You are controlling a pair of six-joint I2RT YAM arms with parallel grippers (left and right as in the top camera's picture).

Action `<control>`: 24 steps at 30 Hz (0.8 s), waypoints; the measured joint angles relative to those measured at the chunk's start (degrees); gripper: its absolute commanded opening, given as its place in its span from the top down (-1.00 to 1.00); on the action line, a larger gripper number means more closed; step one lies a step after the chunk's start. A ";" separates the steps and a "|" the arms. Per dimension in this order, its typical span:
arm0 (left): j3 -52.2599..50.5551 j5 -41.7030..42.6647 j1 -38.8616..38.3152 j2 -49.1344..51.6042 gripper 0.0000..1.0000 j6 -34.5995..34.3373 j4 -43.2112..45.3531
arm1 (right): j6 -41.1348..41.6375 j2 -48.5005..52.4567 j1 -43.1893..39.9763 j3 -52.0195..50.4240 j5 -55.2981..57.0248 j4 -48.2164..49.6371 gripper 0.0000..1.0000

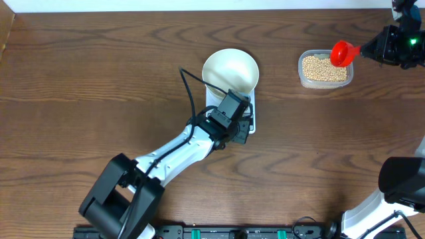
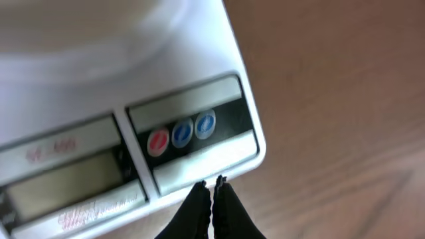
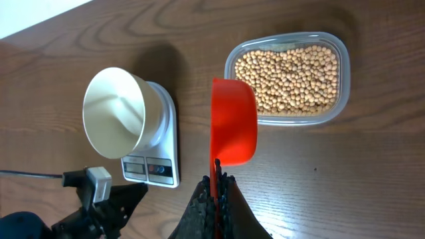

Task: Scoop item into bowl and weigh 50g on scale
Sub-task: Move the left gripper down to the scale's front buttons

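Left arm reaches in from the near edge over the dark wood-grain tabletop (image 1: 99, 79), with a black cable (image 1: 189, 93) looped off its wrist. Left pincer (image 2: 212, 182): black fingers pressed together, nothing between them, tips right at the front edge of the scale (image 2: 192, 99), just below the buttons (image 2: 181, 133). Only the left wrist view resolves that panel: three round buttons, one red and two blue, on a dark strip, with a grey display (image 2: 66, 182) beside it, too blurred to read. The scale is smooth white plastic, rectangular with rounded corners; from overhead the arm and bowl hide most of it. The bowl (image 1: 230, 71) sits on the scale platform, round, plain matte white; both overhead and right wrist views show a bare white inside. Further back and to the right, well apart from the scale, is a clear rounded-rectangular plastic tub (image 1: 301, 74) holding a dense layer of beans (image 1: 319, 68), small, round and tan-yellow. A glossy red scoop (image 3: 234, 123), round cup on a thin handle, hangs over the tub's rim. The right wrist view shows only its outer shell and the overhead view shows a bare red inside. Right pincer (image 3: 216, 179): clamped on the scoop handle, at the far right edge of the overhead view.
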 measured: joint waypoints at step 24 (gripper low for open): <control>0.00 -12.13 0.02 6.62 0.85 3.02 7.48 | -0.02 0.00 0.00 0.00 1.16 -0.04 0.98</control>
